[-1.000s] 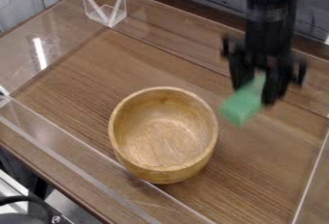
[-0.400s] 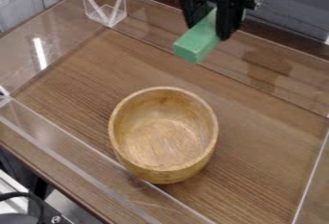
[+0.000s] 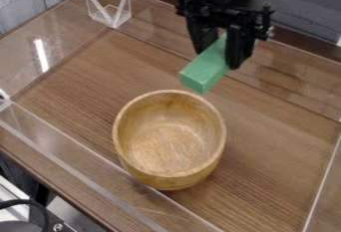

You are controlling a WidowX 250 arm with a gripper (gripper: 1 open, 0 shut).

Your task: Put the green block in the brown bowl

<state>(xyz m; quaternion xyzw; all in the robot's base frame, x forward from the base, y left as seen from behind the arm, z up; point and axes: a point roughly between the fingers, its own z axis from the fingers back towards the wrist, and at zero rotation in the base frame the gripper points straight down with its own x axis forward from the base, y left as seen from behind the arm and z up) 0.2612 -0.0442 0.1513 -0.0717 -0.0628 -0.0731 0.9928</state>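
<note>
Nearest you, along the lower edge of the view, runs the clear plastic wall point(image 3: 80, 181) that fences in the work area; it slants from the left side down toward the bottom right, and a dark cable or fitting shows blurred beyond it in the bottom left corner.

Just past that wall sits the brown bowl point(image 3: 170, 138), upright on the wood-grain counter point(image 3: 80, 87). You can see straight into it: pale, ringed grain on the inside, thick rim, nothing lying in it.

Above and slightly right of the bowl's far rim hangs the green block point(image 3: 204, 71). It is off the counter, tilted, its lower end pointing down-left toward the bowl and its upper end tucked up between the fingers. In the picture its low end comes close to the far rim, but it is apart from the bowl and not inside it.

Your hand point(image 3: 224, 49) is clenched on that block, with dark fingers either side of its upper end, pointing steeply downward. The black arm rises from it out of the top of the view.

Farthest back, at the upper left, a small clear V-shaped plastic stand point(image 3: 108, 8) sits by the far wall of the enclosure, well apart from the bowl and the hand.
</note>
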